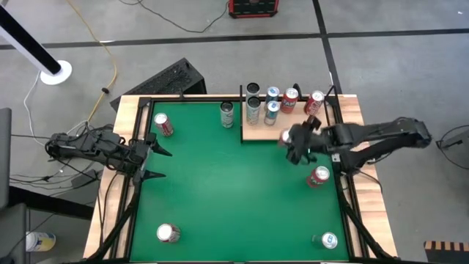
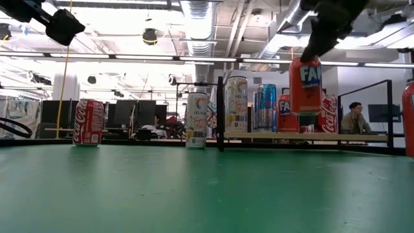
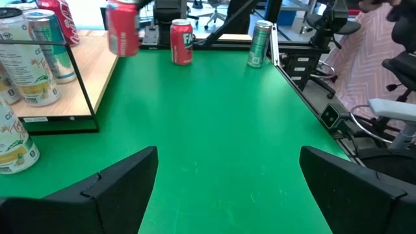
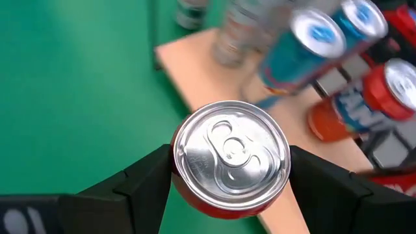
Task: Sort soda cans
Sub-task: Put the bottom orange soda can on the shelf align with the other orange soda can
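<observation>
High view: I count roughly six cans (image 1: 272,103) already on the wooden tray (image 1: 256,133) at far right. My right gripper (image 1: 297,146) has its jaws clenched on a red can (image 4: 231,156), lifted beside it. Five remain loose on the green tabletop (image 1: 220,183); left gripper (image 1: 152,161) waits, jaws released.

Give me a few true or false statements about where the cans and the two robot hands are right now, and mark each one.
1. The right hand grips a red can by its sides. True.
2. That can stands on the green mat. False: the low view shows it lifted clear of the surface.
3. The left hand holds a can. False: it is open and empty, at the mat's left edge.
4. Several cans stand on the wooden tray at the far side. True.
5. No can stands along the mat's near edge. False: at least two do.
</observation>
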You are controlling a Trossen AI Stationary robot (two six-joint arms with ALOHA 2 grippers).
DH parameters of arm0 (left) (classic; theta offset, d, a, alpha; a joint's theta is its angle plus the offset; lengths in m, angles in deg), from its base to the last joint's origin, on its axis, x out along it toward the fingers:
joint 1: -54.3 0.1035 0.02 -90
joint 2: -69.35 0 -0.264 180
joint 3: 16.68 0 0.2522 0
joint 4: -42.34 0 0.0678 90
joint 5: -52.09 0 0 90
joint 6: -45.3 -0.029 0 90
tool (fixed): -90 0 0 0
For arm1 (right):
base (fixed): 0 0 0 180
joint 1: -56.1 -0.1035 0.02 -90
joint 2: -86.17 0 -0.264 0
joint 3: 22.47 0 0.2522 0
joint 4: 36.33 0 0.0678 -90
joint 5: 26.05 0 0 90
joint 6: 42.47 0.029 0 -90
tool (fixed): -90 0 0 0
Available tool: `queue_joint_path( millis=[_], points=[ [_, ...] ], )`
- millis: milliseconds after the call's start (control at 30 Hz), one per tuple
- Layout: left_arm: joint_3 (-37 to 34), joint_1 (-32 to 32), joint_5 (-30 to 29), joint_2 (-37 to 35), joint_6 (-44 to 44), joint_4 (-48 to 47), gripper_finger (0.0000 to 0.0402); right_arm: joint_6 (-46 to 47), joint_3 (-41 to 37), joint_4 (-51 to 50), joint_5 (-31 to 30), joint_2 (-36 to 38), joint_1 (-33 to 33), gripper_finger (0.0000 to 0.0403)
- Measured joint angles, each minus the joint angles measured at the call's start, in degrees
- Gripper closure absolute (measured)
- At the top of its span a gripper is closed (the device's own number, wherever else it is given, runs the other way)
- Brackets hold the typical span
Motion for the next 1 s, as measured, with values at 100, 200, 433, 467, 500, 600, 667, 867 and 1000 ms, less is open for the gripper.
queue_joint_path(
  millis=[100, 200, 433, 467, 500, 600, 667, 867, 1000],
  points=[
    [0.0, 0.0, 0.0, 0.0, 0.0, 0.0, 0.0042, -3.2, -2.4, 1.6, 3.6, 2.3, 8.3, 0.0101],
    [0.0, 0.0, 0.0, 0.0, 0.0, 0.0, 0.0042, -7.3, -3.4, 5.0, 7.5, 3.1, 15.5, 0.0101],
    [0.0, 0.0, 0.0, 0.0, 0.0, 0.0, 0.0042, -14.2, -3.5, 11.7, 15.9, 1.1, 26.8, 0.0101],
    [0.0, 0.0, 0.0, 0.0, 0.0, 0.0, 0.0042, -14.3, -3.5, 12.2, 16.2, 0.9, 28.1, 0.0101],
    [0.0, 0.0, 0.0, 0.0, 0.0, 0.0, 0.0042, -14.4, -3.5, 12.3, 16.2, 0.5, 29.4, 0.0101],
    [0.0, 0.0, 0.6, 0.0, -0.1, 0.0, 0.0042, -14.7, -3.5, 12.1, 17.5, -0.8, 32.3, 0.0101],
    [0.0, 0.0, 1.0, 0.0, -0.4, 0.0, 0.0042, -15.3, -3.5, 12.1, 18.7, -1.5, 33.6, 0.0102],
    [0.0, 0.0, 1.0, 0.0, -0.4, 0.0, 0.0042, -16.3, -3.5, 13.5, 19.7, -3.1, 35.9, 0.0103],
    [0.0, 0.0, 1.0, 0.0, -0.3, 0.0, 0.0042, -16.8, -3.5, 13.6, 19.6, -3.1, 36.7, 0.0103]
  ],
)
